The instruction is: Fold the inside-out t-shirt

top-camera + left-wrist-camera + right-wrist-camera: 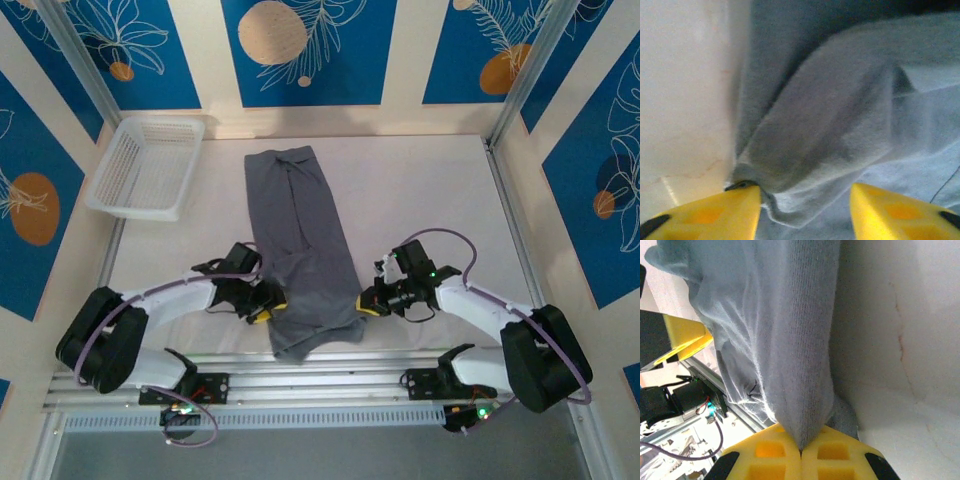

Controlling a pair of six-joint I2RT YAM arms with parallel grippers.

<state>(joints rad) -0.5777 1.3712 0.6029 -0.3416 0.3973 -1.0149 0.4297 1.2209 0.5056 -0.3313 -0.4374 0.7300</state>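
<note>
Two arms flank the near end of the inside-out t-shirt [295, 240], which lies on the counter [420, 200] as a long narrow band. It runs from the far middle down to the near edge, where its end spreads a little wider. A white lattice basket [120, 170] sits at the far left, well apart from the cloth.

The right gripper [368, 303] is at the shirt's right near edge. In its wrist view the yellow fingers [835, 455] are pressed fully together with a ridge of grey fabric pinched between them, and the cloth rises from the pinch in a taut crease. That hold looks meant to fix one near corner so the end can be carried evenly.

The left gripper [265, 308] is at the matching spot on the left near edge. Its fingers [715, 212] stand clearly apart, and a soft hump of doubled fabric lies in the gap. The left finger touches the cloth's edge and the right one is just clear of it, so nothing is clamped on this side.

The symmetric placement suggests the plan is to lift both near corners and bring the near end over towards the far end, halving the band. I judge the left side needs a firm pinch first, since a one-sided lift would drag the band askew.
</note>
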